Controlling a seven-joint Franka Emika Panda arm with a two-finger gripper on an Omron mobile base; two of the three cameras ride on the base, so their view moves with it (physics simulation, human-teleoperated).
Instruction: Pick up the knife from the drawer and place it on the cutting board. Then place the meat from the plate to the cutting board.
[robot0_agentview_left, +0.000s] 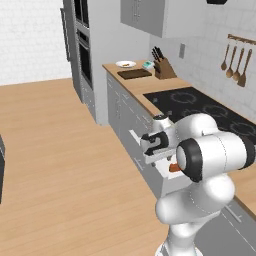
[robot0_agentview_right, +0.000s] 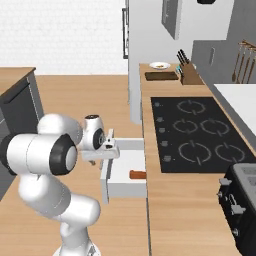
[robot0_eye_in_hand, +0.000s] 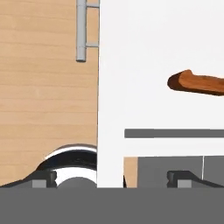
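Observation:
The drawer (robot0_agentview_right: 125, 172) stands pulled out below the counter, its white inside showing. In it lies the knife (robot0_agentview_right: 137, 174), of which the orange-brown handle (robot0_eye_in_hand: 197, 83) shows; the frame's right edge cuts off the blade. My gripper (robot0_eye_in_hand: 111, 178) hovers open over the drawer's front wall, left of the handle, with nothing between its fingers (robot0_eye_in_hand: 43, 177). From the right base view the gripper (robot0_agentview_right: 111, 150) hangs above the drawer's front left. Far along the counter sit the dark cutting board (robot0_agentview_left: 134, 74) and the white plate (robot0_agentview_left: 125, 64). The meat is too small to make out.
The drawer's slim bar handle (robot0_eye_in_hand: 81, 30) juts over the wooden floor. A black cooktop (robot0_agentview_right: 197, 132) fills the counter beside the drawer. A wooden knife block (robot0_agentview_left: 164, 67) stands by the board. A dark toaster (robot0_agentview_right: 240, 205) sits at the near right. Oven columns rise behind the counter's end.

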